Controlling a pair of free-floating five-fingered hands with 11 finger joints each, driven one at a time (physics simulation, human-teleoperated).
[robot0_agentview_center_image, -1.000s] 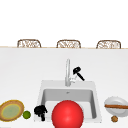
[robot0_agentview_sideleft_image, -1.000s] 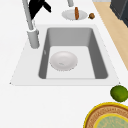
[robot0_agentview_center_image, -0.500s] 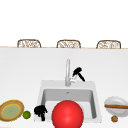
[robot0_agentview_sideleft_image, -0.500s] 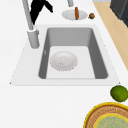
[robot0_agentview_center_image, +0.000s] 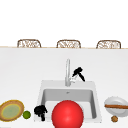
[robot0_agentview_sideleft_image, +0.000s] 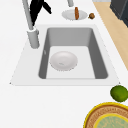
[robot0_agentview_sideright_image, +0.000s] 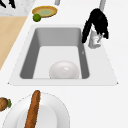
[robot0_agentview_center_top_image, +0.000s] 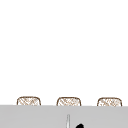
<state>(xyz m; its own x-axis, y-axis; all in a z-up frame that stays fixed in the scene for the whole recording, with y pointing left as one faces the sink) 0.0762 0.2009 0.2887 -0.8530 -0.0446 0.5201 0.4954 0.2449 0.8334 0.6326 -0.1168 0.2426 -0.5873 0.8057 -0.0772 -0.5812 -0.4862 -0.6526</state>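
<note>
At the counter's left a yellow-rimmed plate (robot0_agentview_center_image: 11, 111) and a lime (robot0_agentview_center_image: 26, 115) lie beside the left hand (robot0_agentview_center_image: 40, 111), which hangs at the sink's (robot0_agentview_center_image: 41, 87) front left corner with its fingers curled on nothing. A white bowl (robot0_agentview_center_image: 67, 114) sits in the basin below the faucet (robot0_agentview_center_image: 67, 71). The right hand (robot0_agentview_center_image: 78, 73) is at the faucet's lever, fingers drooping and relaxed, while a white plate (robot0_agentview_center_image: 115, 105) bearing a brown stick stands far right.
</note>
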